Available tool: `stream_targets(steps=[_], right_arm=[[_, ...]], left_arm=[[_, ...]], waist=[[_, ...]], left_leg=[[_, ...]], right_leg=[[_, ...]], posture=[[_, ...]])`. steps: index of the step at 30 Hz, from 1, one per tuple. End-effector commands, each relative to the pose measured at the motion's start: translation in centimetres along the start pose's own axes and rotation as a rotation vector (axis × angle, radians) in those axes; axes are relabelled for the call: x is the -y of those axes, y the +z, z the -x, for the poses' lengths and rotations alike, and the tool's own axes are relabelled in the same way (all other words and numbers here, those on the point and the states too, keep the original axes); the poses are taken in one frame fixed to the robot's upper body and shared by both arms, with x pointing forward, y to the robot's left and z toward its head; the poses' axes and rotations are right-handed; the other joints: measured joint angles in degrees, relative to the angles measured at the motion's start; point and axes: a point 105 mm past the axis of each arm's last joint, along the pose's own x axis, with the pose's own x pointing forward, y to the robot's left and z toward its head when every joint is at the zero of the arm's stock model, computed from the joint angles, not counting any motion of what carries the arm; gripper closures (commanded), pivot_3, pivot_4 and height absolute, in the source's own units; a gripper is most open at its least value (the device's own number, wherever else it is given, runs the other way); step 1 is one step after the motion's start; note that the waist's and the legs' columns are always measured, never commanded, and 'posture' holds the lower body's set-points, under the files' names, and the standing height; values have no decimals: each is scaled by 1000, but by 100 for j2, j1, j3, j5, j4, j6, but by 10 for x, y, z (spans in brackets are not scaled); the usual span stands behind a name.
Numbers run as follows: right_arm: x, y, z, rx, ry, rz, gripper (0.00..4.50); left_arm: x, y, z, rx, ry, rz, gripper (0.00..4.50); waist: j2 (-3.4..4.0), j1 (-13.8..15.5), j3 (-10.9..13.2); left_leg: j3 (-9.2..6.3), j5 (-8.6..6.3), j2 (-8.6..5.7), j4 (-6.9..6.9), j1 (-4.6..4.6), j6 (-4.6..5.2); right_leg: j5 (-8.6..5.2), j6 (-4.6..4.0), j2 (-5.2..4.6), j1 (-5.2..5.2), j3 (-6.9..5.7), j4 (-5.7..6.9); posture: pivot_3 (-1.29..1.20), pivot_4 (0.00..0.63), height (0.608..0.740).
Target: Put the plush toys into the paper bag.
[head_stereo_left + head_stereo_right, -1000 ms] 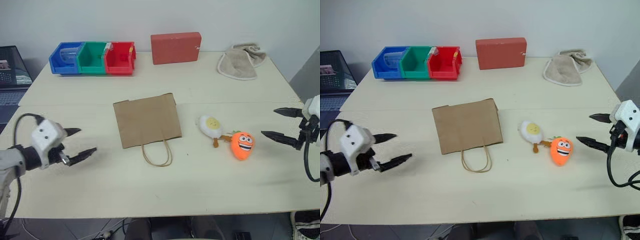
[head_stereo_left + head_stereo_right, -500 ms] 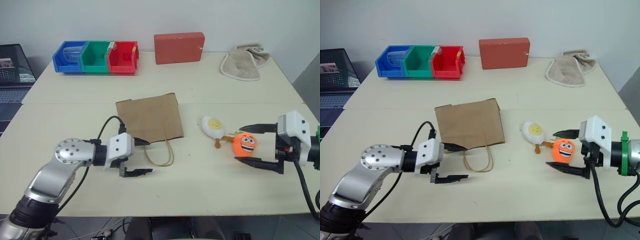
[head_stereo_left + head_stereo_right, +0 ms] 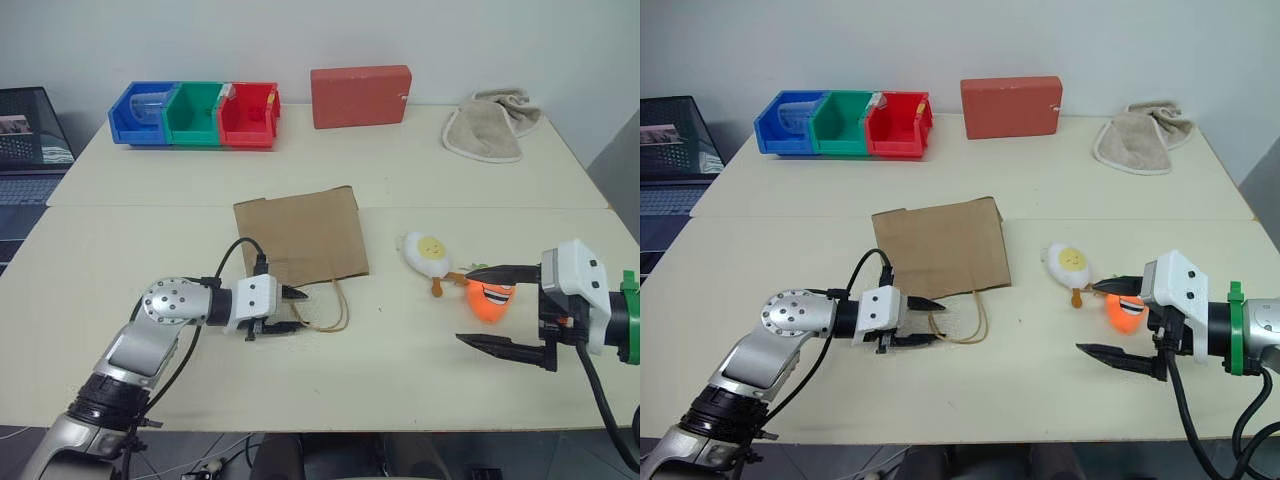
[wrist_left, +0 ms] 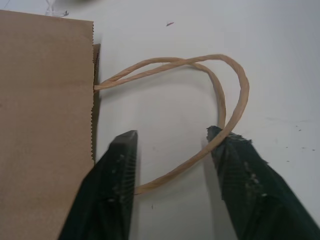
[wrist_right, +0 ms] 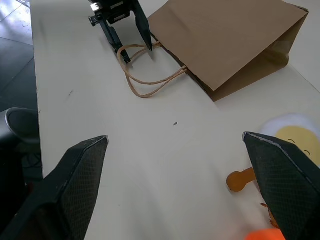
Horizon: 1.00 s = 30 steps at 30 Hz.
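**Both grippers closing in on the bag**

The left gripper (image 4: 172,150) is sitting at the paper bag (image 3: 300,238), which is lying flat mid-table, mouth toward the robot; its fingers are partly open and straddling one loop handle (image 4: 220,100), gripping nothing yet. The right gripper (image 3: 1110,320) is spreading wide over bare table, the orange carrot (image 3: 490,298) partly under one finger, with the egg toy (image 3: 424,251) lying just beside it. To do this well, the left should be pinching the handle squarely and lifting to open the mouth, while the right should be moving on to the bag to help open it. There is only a narrow strip of bare table (image 3: 400,350) between bag and toys; the near edge is sitting close to both arms
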Motion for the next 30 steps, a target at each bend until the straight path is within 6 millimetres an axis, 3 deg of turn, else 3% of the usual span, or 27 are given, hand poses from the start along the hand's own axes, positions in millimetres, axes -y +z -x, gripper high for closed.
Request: stream_targets(steps=[1,4,9,13,16,19,23,26,29,30], right_arm=[[-4,9,0,26,5,35,0],[-6,10,-1,30,10,36,0],[-9,10,-4,32,6,39,0],[-15,11,-17,27,-13,55,0],[-23,20,-36,115,7,18,0],[-19,25,-57,180,-12,-11,556],[-7,23,-86,207,-68,-68,2074],[-2,24,-97,213,-89,-80,3216],[10,21,-131,231,-164,-117,4356],[13,21,-138,232,-180,-119,4467]], left_arm=[[2,3,-7,22,-24,-48,3565],[1,4,-7,35,-37,-39,4477],[-5,13,-5,74,-39,1,4477],[-18,35,-2,172,-25,100,4477],[-25,54,0,254,-44,208,4477],[-33,67,3,300,-58,295,4500],[-41,77,8,327,-82,373,4500],[-44,82,10,340,-85,397,4500],[-55,100,16,410,-75,451,4500],[-57,104,17,423,-74,466,4500]], waist=[[0,8,0],[0,6,0],[0,6,0],[0,4,0],[-6,-15,-3],[-6,-56,-3],[-7,-57,-3],[-6,-46,-3],[-11,-48,-3],[-10,-50,-3]], left_leg=[[-1,0,0,1,0,0],[-1,0,0,2,0,0],[-3,0,0,1,-1,0],[-7,0,0,2,-1,0],[-8,0,1,2,-2,0],[-9,1,2,3,-1,0],[-12,1,2,2,-1,0],[-14,1,1,0,-6,0],[-21,1,5,-1,-6,0],[-23,1,5,-1,-6,-1]], right_leg=[[0,0,0,0,0,0],[0,0,0,2,-1,0],[0,0,1,2,-3,1],[0,0,1,2,-5,3],[0,0,3,2,-6,3],[0,1,4,2,-6,4],[0,1,5,0,-8,4],[0,0,5,-5,-9,5],[0,0,7,-6,-18,5],[0,0,7,-7,-18,8]], posture=[[0,150,740],[0,150,740],[0,150,740],[0,150,740],[0,150,740],[0,150,740],[0,150,740],[0,150,740],[0,150,740],[0,150,740]])
